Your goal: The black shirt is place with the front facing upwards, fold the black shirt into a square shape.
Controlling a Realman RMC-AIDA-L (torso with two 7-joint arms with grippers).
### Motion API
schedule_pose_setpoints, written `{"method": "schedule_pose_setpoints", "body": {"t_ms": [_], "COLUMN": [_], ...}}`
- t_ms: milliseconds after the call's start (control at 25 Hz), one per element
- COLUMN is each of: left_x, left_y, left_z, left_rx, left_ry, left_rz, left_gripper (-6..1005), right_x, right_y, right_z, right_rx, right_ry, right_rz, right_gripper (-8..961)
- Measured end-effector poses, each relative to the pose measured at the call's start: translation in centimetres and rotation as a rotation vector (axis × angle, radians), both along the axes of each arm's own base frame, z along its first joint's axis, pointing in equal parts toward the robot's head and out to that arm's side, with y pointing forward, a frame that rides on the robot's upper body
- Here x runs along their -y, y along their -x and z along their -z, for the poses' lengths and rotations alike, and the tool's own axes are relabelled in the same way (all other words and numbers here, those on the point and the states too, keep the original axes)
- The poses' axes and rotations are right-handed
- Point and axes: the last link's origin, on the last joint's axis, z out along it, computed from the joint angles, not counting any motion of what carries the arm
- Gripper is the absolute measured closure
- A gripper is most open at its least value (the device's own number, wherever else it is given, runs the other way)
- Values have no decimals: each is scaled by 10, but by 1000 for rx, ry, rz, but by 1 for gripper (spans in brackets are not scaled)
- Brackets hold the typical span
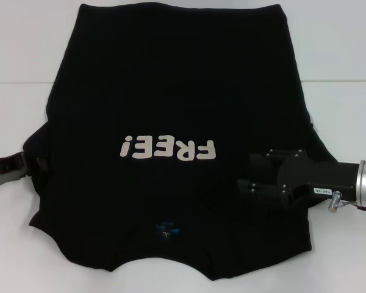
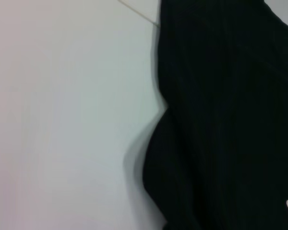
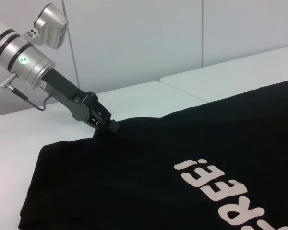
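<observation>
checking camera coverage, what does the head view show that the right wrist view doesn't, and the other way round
Only the head view shows the right gripper over the black shirt, and the blue neck label. Only the right wrist view shows the left gripper whole, its tip at the shirt's edge, with its silver wrist. Both show the shirt spread on the white table and its white FREE! lettering.

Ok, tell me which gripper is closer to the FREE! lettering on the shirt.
Right. The right gripper is over the black shirt, just beside the FREE! lettering. The left gripper sits at the shirt's left sleeve edge, farther from the print.
</observation>
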Motion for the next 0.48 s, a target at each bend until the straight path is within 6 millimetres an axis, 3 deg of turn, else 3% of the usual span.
{"method": "schedule_pose_setpoints", "body": {"t_ms": [200, 480], "left_x": [0, 1], "left_y": [1, 2], "left_z": [-1, -2], "left_rx": [-6, -8], "left_ry": [-1, -9], "left_rz": [2, 2], "left_gripper": [794, 972], "right_x": [0, 0], "right_y": [0, 0], "right_z": [0, 0], "right_rx": [0, 1], "right_ry": [0, 0], "right_rz": [0, -1], "right_gripper": [262, 262]}}
